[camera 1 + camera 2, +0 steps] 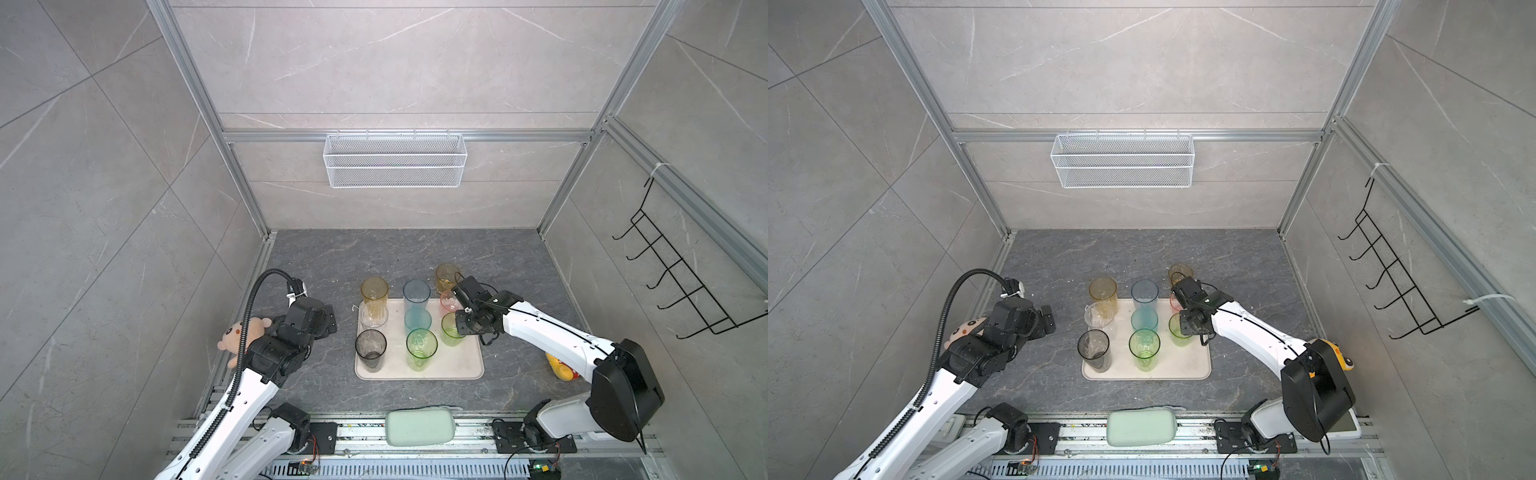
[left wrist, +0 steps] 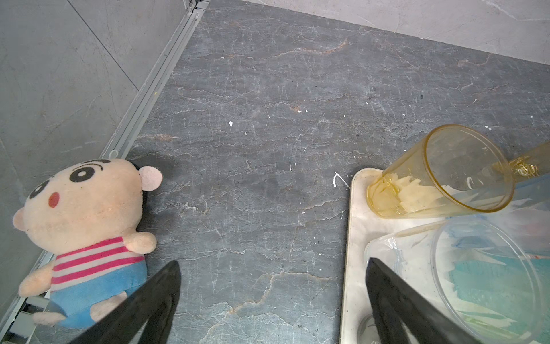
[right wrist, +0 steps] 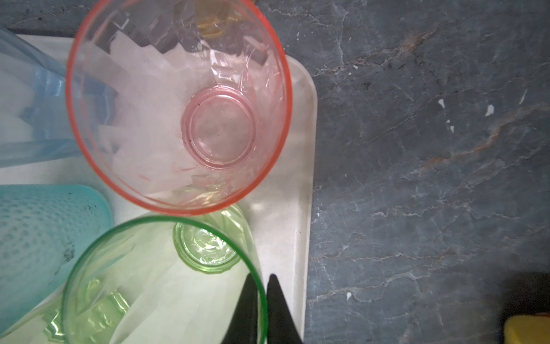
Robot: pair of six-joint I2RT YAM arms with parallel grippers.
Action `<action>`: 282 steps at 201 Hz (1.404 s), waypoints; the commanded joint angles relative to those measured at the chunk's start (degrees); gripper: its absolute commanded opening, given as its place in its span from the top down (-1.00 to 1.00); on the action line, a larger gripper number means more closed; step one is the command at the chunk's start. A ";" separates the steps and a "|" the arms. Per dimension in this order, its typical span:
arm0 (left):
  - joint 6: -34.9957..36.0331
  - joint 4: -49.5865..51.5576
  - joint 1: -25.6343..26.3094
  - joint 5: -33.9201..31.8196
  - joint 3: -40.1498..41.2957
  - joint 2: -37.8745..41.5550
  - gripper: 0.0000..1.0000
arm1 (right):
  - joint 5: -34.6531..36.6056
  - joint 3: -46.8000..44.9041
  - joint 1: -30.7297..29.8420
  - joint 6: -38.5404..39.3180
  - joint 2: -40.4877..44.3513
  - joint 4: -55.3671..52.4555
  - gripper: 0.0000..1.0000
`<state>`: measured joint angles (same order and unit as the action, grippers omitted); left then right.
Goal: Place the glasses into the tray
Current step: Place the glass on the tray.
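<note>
The cream tray lies mid-table with several glasses standing on it: tall amber, clear, smoky grey, pale blue, teal, tall green and pink. A short amber glass stands on the table just behind the tray's far right corner. My right gripper is shut on the rim of a short green glass, which stands on the tray's right side. My left gripper hangs open over bare table left of the tray, holding nothing.
A plush doll lies by the left wall beside my left arm. A yellow toy sits behind my right arm. A mint-green pad lies at the front edge. A white wire basket and black hooks hang on the walls.
</note>
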<state>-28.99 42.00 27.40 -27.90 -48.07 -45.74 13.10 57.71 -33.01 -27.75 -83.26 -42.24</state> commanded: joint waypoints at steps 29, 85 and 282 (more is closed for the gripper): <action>-0.77 -0.34 0.33 -0.36 -0.39 0.20 -0.94 | 0.26 2.71 0.31 -0.89 -0.85 -3.19 0.55; -0.48 -0.29 0.29 -0.48 -0.79 0.03 -0.94 | 1.26 9.24 0.29 1.08 1.14 -8.56 0.31; -0.80 -0.03 0.38 -0.66 -0.54 0.55 -0.94 | 5.69 24.34 6.63 2.49 -7.51 2.93 -0.10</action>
<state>-28.99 42.00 27.40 -27.92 -48.07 -45.89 19.09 79.70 -27.59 -25.30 -88.88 -42.22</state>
